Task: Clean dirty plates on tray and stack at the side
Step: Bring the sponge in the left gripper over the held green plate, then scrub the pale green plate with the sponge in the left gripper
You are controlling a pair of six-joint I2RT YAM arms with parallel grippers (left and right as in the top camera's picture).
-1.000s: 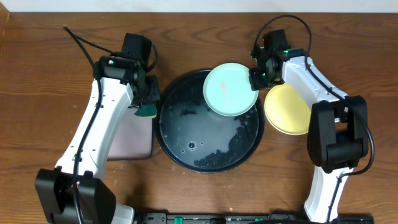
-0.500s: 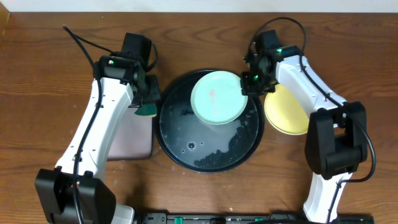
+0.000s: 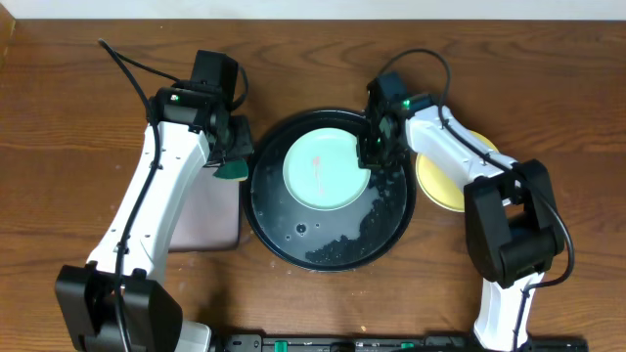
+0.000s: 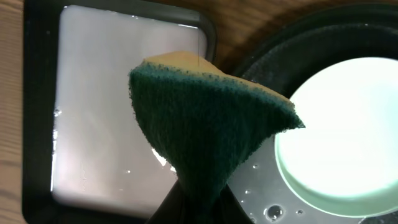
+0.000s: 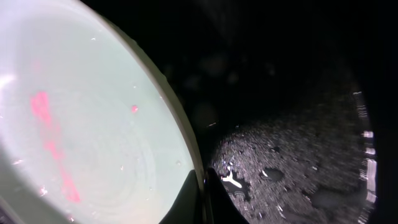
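Pinched on the right rim of the mint plate (image 3: 327, 171), the right gripper (image 3: 376, 152) reaches over the tray (image 3: 293, 256) in the overhead view. The plate lies inside the tray's upper half with a red smear (image 3: 319, 164) on its face; I cannot tell whether it rests flat or hangs just above the floor. The left gripper (image 3: 231, 164) is clamped on a green sponge (image 3: 232, 175) just outside the tray's left rim, above a corner of the rectangular tray (image 3: 210, 223). A yellow plate (image 3: 452, 186) sits on the table right of the tray, partly under the right arm. No third plate shows.

From the left wrist, the sponge (image 4: 205, 124) fills the middle, squeezed from below, with its yellow backing along the top edge. The rectangular tray (image 4: 118, 106) lies behind it and the mint plate (image 4: 348, 137) to the right, with water beads on the tray (image 4: 261, 193).

From the right wrist, the plate rim runs down between the jaws at the bottom edge. The smear (image 5: 46, 124) and one small red dot lie on the plate (image 5: 112, 155), and the tray floor (image 5: 280, 155) is wet and speckled.

Scrubbing looks like the step in hand. Keep the right pinch firm, carry the sponge over the left rim, set its green face on the smear, and wipe towards the held rim with light pressure so the plate does not pivot.
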